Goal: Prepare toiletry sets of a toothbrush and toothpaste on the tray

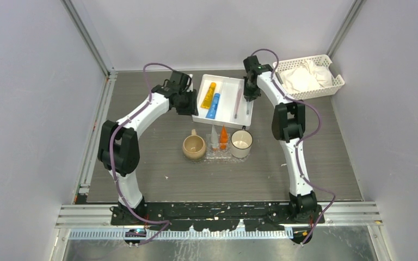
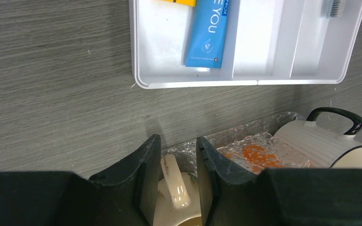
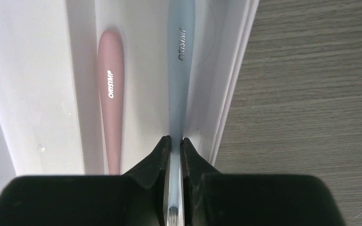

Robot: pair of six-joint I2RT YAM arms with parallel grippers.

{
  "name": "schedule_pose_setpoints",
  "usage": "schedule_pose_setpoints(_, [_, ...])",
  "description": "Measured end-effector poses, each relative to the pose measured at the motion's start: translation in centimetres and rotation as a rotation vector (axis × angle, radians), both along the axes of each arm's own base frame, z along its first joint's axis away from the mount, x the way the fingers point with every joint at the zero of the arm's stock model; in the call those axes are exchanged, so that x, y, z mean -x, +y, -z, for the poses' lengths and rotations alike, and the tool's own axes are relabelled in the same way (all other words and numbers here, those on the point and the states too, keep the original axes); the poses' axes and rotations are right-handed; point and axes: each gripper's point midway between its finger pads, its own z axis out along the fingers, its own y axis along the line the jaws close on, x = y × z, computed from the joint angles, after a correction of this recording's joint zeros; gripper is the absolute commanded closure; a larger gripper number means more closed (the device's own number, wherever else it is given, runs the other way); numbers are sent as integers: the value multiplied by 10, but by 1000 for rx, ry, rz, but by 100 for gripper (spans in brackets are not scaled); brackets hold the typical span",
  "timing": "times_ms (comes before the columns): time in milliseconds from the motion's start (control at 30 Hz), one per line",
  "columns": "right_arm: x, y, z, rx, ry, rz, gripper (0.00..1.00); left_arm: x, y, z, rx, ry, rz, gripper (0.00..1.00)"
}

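My right gripper (image 3: pixel 175 141) is shut on a blue toothbrush (image 3: pixel 179 70) close to its bristle end, in the right slot of the white compartmented tray (image 1: pixel 200 117). A pink toothbrush (image 3: pixel 111 94) lies beside it. From above, the right gripper (image 1: pixel 249 99) sits over that slot. Blue toothpaste (image 2: pixel 209 33) and yellow toothpaste (image 1: pixel 209 95) lie in the left slot. The clear tray (image 1: pixel 220 156) holds orange toothpaste (image 1: pixel 223 137) and a pale item (image 1: pixel 214 136). My left gripper (image 2: pixel 178 155) hangs open, holding nothing, left of the white tray.
A tan mug (image 1: pixel 194 147) stands left of the clear tray (image 2: pixel 226 139) and a white mug (image 1: pixel 241 143) stands on its right. A white slotted basket (image 1: pixel 334 84) with cloths sits at the back right. Grey walls close in both sides.
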Motion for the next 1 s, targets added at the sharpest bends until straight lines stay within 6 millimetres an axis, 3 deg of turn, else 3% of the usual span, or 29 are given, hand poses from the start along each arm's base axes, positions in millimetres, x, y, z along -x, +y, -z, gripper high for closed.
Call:
schedule_pose_setpoints(133, [-3,-2,-25,-29,-39,-8,95,5,2,1,0,6,-3,66])
schedule_pose_setpoints(200, [-5,0,-56,-54,-90,-14,96,8,4,0,-1,6,-6,66])
schedule_pose_setpoints(333, [1,3,-147,-122,-244,-24,98,14,8,-5,-2,-2,-10,66])
schedule_pose_setpoints(433, [28,4,-216,-189,-337,-35,99,18,10,-12,2,-18,-13,66])
schedule_pose_setpoints(533, [67,4,-253,-248,-358,-44,99,25,14,-15,2,-26,-16,66])
schedule_pose_setpoints(633, [122,6,-254,-290,-293,-52,99,36,19,-16,1,-25,-18,66])
schedule_pose_setpoints(700, [158,9,-240,-288,-223,-58,99,45,23,-16,3,-23,-19,66])
schedule_pose_setpoints(833, [235,15,-193,-244,-9,-104,99,60,28,-19,14,-25,-18,66])
schedule_pose_setpoints(933, [278,10,-173,-208,123,-120,99,67,30,-23,24,-30,-17,65])
schedule_pose_setpoints(1000, [297,5,-170,-201,177,-121,99,70,30,-23,30,-28,-18,65])
